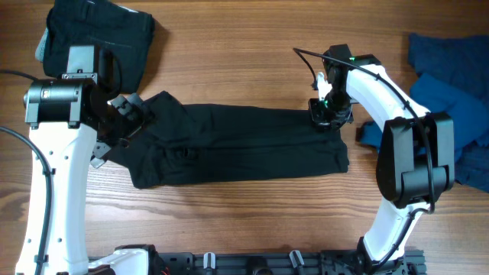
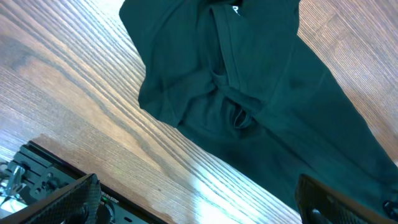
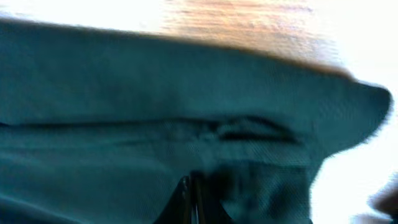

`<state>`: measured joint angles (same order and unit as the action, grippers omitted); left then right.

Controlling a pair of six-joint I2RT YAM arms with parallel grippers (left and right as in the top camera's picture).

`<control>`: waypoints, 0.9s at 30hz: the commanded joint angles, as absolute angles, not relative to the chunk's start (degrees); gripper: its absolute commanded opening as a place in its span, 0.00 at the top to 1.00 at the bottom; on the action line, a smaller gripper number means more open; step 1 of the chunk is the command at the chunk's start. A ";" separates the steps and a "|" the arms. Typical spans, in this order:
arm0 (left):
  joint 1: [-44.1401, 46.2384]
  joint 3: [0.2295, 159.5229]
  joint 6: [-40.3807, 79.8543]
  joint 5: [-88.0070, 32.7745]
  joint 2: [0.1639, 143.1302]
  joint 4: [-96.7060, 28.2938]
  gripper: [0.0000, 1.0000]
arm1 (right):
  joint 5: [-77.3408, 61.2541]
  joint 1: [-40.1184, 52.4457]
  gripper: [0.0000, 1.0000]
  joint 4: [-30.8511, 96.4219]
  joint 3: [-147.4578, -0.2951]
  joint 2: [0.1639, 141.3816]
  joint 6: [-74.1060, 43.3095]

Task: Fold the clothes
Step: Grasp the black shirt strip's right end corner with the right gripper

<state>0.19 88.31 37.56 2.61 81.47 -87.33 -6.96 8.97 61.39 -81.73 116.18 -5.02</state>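
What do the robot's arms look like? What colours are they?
The left arm and the right arm are white tubes with chunky black joints and black jaws. A thin black cable runs along each one. A tiny green light glows on the right arm.

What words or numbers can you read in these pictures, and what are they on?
None can be read.
On the black shirt: a tiny white mark, too small to read.
On the blue clothes and the black pile: no writing shows.
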 commanded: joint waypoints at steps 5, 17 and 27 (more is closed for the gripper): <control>-0.23 87.96 36.64 1.93 81.52 -87.20 0.00 | -1.06 9.04 0.96 70.81 -87.79 116.36 -10.02; -0.23 87.96 36.64 1.93 81.52 -87.20 0.00 | -2.81 9.04 0.96 74.00 -89.17 116.25 -10.70; -0.23 87.96 36.62 1.96 81.52 -87.20 0.00 | -12.32 9.04 0.86 58.17 -89.12 116.84 -9.02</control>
<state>0.19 88.31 37.56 2.20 81.49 -87.33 -8.93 8.97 59.92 -88.25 116.20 -9.15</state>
